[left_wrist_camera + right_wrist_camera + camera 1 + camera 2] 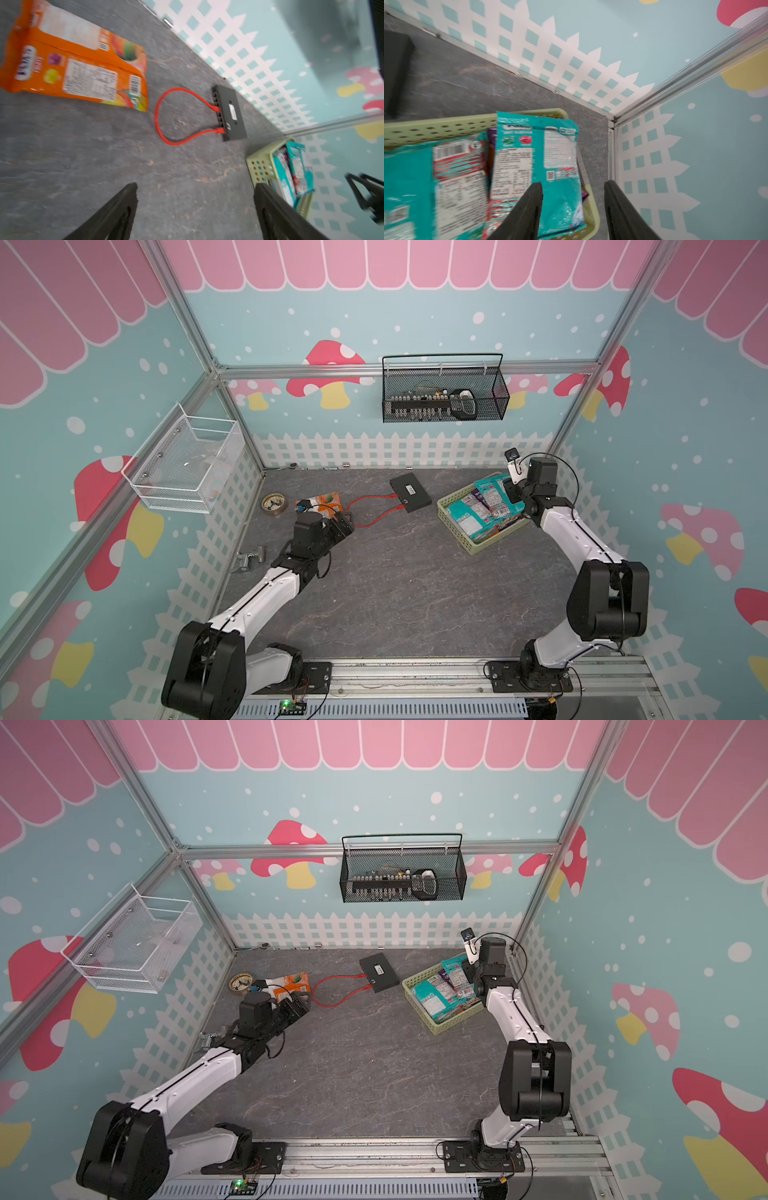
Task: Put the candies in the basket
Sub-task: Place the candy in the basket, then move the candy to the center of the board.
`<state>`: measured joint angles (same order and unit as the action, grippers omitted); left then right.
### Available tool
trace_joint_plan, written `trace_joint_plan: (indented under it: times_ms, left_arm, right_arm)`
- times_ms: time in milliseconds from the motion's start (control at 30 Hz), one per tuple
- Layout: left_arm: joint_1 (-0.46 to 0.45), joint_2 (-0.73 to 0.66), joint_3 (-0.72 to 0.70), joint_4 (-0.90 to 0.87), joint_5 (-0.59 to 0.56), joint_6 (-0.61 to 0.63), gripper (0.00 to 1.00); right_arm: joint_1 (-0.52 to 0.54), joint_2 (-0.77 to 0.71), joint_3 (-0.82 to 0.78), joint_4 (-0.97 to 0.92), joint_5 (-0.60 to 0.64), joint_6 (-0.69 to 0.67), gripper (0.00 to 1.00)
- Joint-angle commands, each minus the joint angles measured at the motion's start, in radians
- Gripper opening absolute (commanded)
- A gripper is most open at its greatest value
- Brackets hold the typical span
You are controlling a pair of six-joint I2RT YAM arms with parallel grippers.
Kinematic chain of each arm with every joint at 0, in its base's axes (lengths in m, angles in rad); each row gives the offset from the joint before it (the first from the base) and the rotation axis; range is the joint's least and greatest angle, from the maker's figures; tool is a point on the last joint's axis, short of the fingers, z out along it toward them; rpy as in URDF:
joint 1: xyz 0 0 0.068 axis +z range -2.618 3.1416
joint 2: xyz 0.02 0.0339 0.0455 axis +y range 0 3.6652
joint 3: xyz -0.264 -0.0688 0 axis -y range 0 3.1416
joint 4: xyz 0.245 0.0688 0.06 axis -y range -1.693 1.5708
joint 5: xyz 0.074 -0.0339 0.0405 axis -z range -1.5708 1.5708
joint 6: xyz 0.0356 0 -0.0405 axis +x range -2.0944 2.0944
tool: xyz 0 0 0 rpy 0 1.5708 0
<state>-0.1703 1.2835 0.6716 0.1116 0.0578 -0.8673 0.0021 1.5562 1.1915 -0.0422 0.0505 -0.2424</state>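
An orange candy bag lies flat on the grey table at the far left. My left gripper hovers just in front of it, open with only bare table between its fingers. The pale green basket stands at the right and holds several teal and purple candy bags. The topmost teal bag leans on the pile at the basket's far end. My right gripper stands open above that end, and the bag's edge lies loose below its fingers.
A black flat box with a red cable loop lies between the orange bag and the basket. A tape roll and a metal part sit by the left wall. A black wire basket and a white one hang on the walls.
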Motion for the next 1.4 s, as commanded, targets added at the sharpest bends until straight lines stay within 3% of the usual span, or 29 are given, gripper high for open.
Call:
trace_joint_plan:
  times_ms: [0, 133, 267, 500, 833, 1367]
  left_arm:
    - [0.068, 0.094, 0.004, 0.112, 0.050, -0.239, 0.75]
    - [0.084, 0.203, 0.023, 0.237, -0.017, -0.356, 0.60]
    - [0.109, 0.326, 0.069, 0.292, -0.001, -0.420, 0.50]
    - [0.118, 0.426, 0.206, 0.084, -0.173, -0.447, 0.47]
    - [0.149, 0.504, 0.294, -0.066, -0.232, -0.471, 0.46]
    - [0.174, 0.663, 0.394, -0.125, -0.206, -0.453, 0.51]
  right_arm:
    - [0.069, -0.040, -0.082, 0.037, -0.119, 0.239, 0.57]
    - [0.166, -0.100, -0.152, 0.091, -0.157, 0.306, 0.59]
    - [0.259, -0.141, -0.220, 0.165, -0.191, 0.343, 0.62]
    - [0.342, -0.155, -0.240, 0.207, -0.144, 0.358, 0.64]
    - [0.373, -0.147, -0.211, 0.220, -0.131, 0.348, 0.64]
    - [0.392, -0.149, -0.211, 0.221, -0.107, 0.343, 0.64]
